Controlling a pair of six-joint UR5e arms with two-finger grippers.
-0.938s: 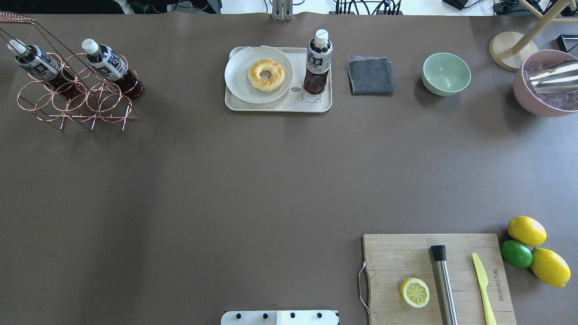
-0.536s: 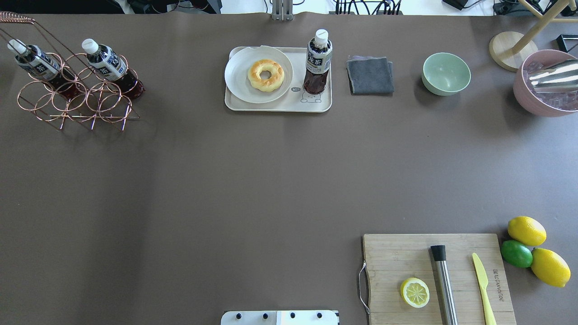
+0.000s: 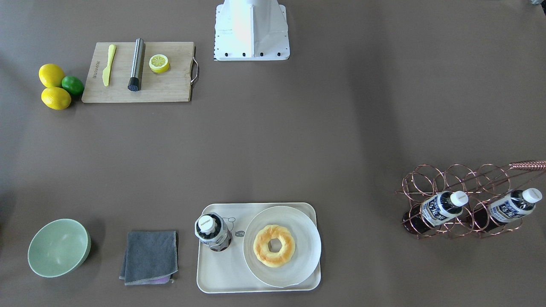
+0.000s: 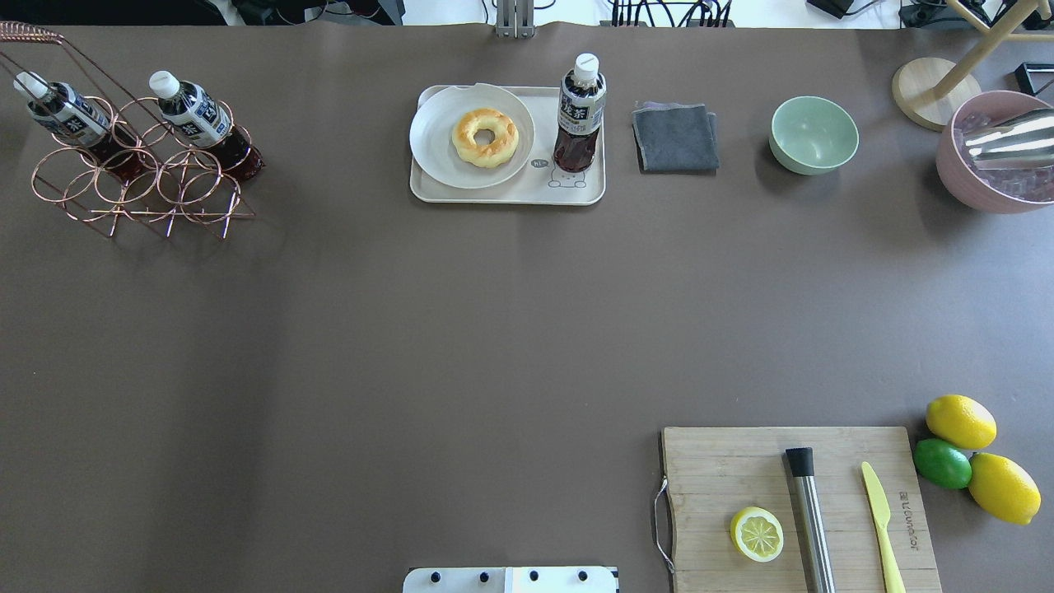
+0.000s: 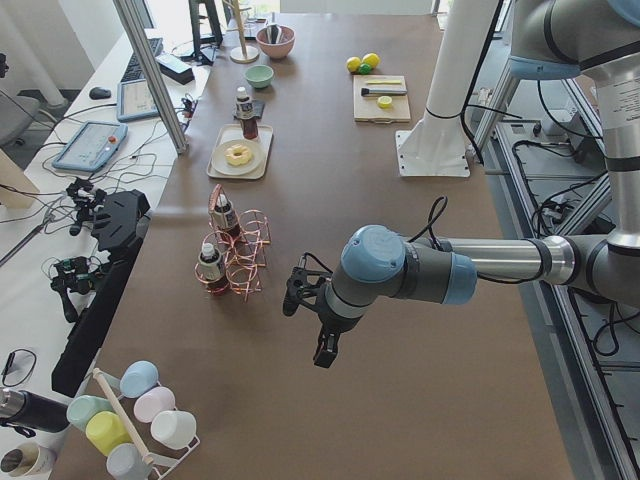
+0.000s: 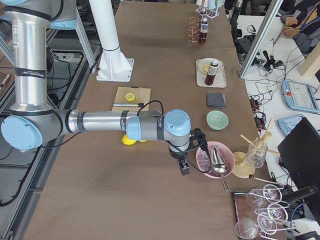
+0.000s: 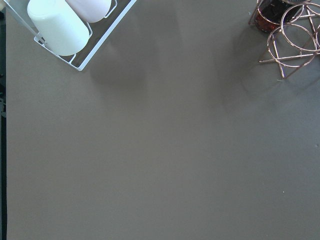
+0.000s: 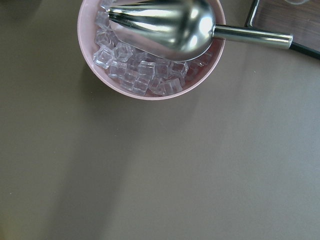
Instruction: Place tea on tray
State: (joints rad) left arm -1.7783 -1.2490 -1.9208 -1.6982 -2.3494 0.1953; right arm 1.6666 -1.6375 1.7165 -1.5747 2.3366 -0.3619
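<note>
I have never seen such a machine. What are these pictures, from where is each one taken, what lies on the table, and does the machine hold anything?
This is a robot with two arms at a brown table. Two pictures look down on the table, one from behind the robot, one from across it; neither shows the arms. Two side pictures show the left end effector and the right end effector above the table, with nothing in them; both are open. One camera sits on each wrist; the right one sees a pink bowl of ice. A tea bottle stands upright on the cream tray, beside a plate with a doughnut. Two like bottles lean in a copper rack.
</note>
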